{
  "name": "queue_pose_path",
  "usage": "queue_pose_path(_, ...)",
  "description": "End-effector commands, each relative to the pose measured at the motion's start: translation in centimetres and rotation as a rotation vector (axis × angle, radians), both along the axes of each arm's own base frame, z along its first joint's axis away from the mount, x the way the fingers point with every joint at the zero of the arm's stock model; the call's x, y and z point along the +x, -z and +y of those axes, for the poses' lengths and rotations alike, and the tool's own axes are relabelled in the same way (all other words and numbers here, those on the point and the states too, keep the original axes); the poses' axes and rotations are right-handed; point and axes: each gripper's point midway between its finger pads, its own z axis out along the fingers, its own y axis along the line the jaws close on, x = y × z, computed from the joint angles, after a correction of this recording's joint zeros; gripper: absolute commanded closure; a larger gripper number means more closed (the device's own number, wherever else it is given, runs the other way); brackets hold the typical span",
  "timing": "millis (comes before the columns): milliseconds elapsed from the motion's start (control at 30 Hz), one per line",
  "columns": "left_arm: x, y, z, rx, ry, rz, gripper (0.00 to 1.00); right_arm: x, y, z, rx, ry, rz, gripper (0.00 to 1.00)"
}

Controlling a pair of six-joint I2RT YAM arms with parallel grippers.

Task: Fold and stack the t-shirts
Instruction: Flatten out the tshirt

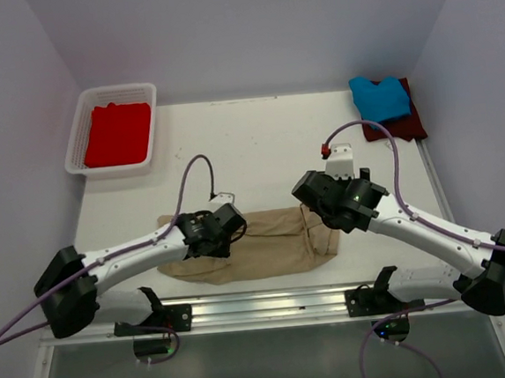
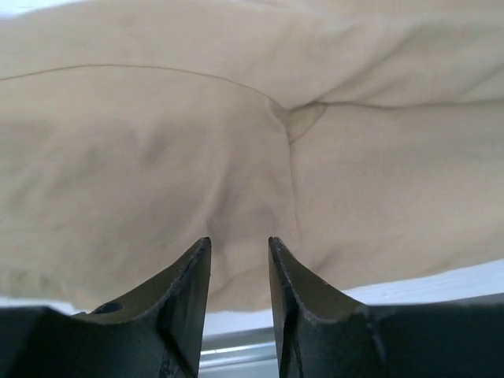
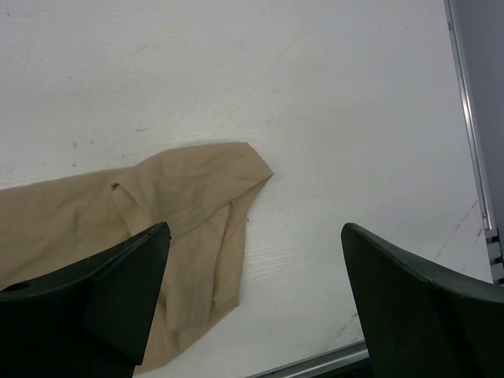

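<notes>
The tan t-shirt (image 1: pixel 275 240) lies spread near the table's front edge, between the two arms. My left gripper (image 1: pixel 231 226) hovers just over its left part. In the left wrist view its jaws (image 2: pixel 239 244) stand narrowly apart, with nothing between the tips and the tan cloth below them. My right gripper (image 1: pixel 318 208) hovers over the shirt's right end. In the right wrist view it (image 3: pixel 253 228) is wide open and holds nothing, with the shirt's crumpled corner (image 3: pixel 181 197) beneath its left finger. The blue t-shirt (image 1: pixel 379 96) lies on the maroon one (image 1: pixel 406 127) at the back right.
A white lattice basket (image 1: pixel 76 138) at the back left holds the red t-shirt (image 1: pixel 118 133). A metal rail (image 1: pixel 272 307) runs along the table's front edge. White walls close in the left, right and back sides.
</notes>
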Motion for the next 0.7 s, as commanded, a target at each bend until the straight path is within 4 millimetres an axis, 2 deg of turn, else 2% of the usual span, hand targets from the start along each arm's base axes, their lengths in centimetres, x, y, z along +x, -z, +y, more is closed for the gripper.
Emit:
queue_pose_path(0, 1.0, -5.1, 3.5, -0.086, -0.288, -0.196, 0.61, 0.6, -0.6, 0.1, 0.038, 0.008, -0.038, 0.06)
queue_pose_path(167, -2.5, -2.5, 7.9, -0.038, -0.491, -0.118, 0.59, 0.9, -0.4, 0.6, 0.049, -0.009, -0.033, 0.05)
queue_pose_path(200, -3.0, -2.6, 7.5, -0.060, -0.479, -0.097, 0.59, 0.9, -0.1, 0.5, 0.044, -0.013, -0.026, 0.05)
queue_pose_path(300, -4.0, -1.7, 7.9, -0.052, -0.532, -0.052, 0.55, 1.1, 0.1, 0.7, 0.058, -0.019, -0.022, 0.05)
queue_pose_path(367, -4.9, -1.2, 9.1, 0.001, -0.578, -0.021, 0.52, 1.1, 0.1, 0.8, 0.066, -0.026, -0.021, 0.04)
queue_pose_path(467, -5.3, -1.1, 10.4, 0.058, -0.633, -0.023, 0.49, 1.3, 0.4, 0.7, 0.088, -0.034, -0.022, 0.04)
queue_pose_path(667, -4.6, -1.1, 11.2, 0.046, -0.729, -0.025, 0.49, 1.3, 2.0, 0.8, 0.147, -0.069, 0.008, 0.04)
